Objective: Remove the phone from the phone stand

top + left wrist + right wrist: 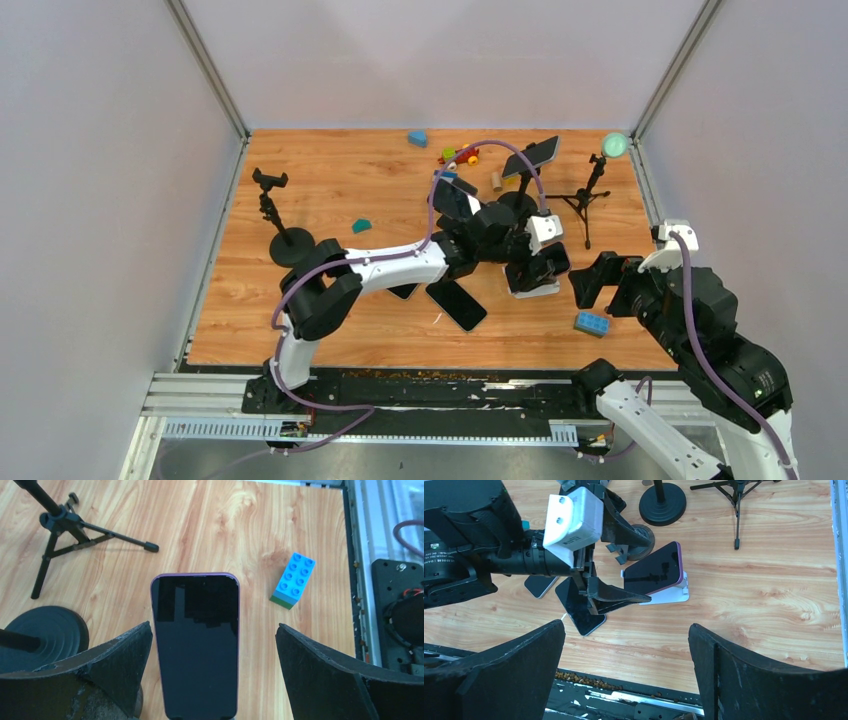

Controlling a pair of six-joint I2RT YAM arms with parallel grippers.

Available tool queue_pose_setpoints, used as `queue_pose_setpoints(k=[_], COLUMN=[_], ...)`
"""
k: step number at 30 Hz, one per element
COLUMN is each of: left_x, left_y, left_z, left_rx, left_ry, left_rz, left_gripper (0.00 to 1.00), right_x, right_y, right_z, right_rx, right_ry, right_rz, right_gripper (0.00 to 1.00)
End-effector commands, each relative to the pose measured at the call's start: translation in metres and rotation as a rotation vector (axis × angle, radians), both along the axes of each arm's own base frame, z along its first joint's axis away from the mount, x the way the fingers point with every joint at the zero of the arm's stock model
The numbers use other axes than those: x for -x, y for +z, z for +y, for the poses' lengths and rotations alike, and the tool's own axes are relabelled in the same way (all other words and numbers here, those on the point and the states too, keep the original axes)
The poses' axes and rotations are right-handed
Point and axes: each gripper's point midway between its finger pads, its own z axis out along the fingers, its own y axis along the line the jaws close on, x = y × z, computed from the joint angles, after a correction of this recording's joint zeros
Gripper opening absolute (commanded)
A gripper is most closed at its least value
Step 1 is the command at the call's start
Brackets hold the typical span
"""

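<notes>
So the purple-edged smartphone with the dark screen (654, 575) is sitting tilted back on the little white plastic phone stand (672, 596), roughly mid-counter. It isn't lifted at all yet.

The left end effector (214, 627) is spread wide open with a black finger on each side of the phone's long edges. There's a clear gap on both sides and nothing is touching. My guess is it's lined up that way so it can pinch across the width and slide the phone up off the ledge.

The right end effector (625, 630) is open too and empty. It hangs close to the left one, on its right side, probably just staying out of the way.

A blue toy brick (294, 580) lies near on the wooden counter (210, 525), and another dark phone lying flat (579, 607) is beside the stand.
</notes>
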Motion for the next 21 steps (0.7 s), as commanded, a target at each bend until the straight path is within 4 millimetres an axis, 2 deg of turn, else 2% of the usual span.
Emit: queue_pose_setpoints(k=[1,5,13,21], left_x=[-0.006,-0.009,-0.01,-0.004], left_y=[0.006,-0.01,-0.023,-0.039], left_z=[-0.011,-0.014,-0.018,-0.021], left_rx=[-0.009,-0.057,-0.077,-0.099], left_ry=[-0.028,-0.035,-0.048,-0.082], left_rz=[-0.07,-0.062,-0.044,0.002], left_gripper=[1.0,1.0,1.0,0.93], right_x=[0.002,0.004,0.005,0.005], right_y=[-0.004,-0.004,-0.004,-0.006], right_z=[0.0,-0.001,-0.002,-0.002], right_rx=[-0.017,-0.015,-0.013,-0.012], right_ry=[-0.009,-0.011,-0.011,-0.01], right_rz=[0.013,0.017,0.019,0.022], right_gripper=[0.95,0.95,0.95,0.95])
